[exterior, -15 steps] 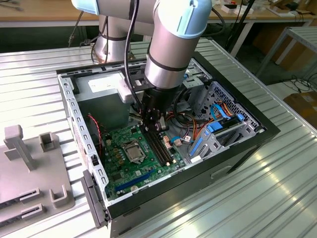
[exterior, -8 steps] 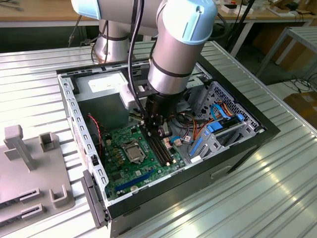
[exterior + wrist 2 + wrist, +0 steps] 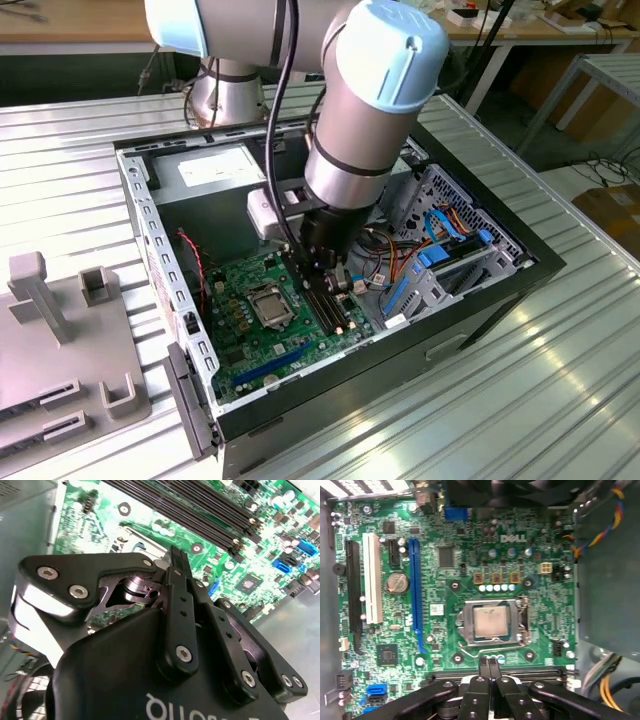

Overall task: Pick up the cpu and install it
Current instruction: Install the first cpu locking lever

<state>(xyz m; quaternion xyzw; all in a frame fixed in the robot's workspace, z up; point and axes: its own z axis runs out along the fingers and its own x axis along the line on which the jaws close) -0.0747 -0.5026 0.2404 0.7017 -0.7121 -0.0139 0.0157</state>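
The cpu (image 3: 490, 621) lies flat in the metal socket frame (image 3: 524, 625) at the middle of the green motherboard (image 3: 470, 545), its silvery top bare. In the exterior view the cpu (image 3: 270, 306) is a small grey square inside the open computer case (image 3: 300, 385). My gripper (image 3: 489, 663) hangs over the black memory slots (image 3: 530, 672) just beside the socket, apart from the chip. Its two thin black fingers (image 3: 179, 562) are pressed together with nothing between them. In the exterior view the gripper (image 3: 336, 282) is low over the board, to the exterior view's right of the socket.
Blue (image 3: 415, 590), white (image 3: 372, 577) and black (image 3: 354, 595) expansion slots run along one side of the board. Coloured cables (image 3: 440, 235) and a drive cage (image 3: 450, 270) fill the case on the exterior view's right. A grey fixture (image 3: 60, 340) stands on the ribbed table at the exterior view's left.
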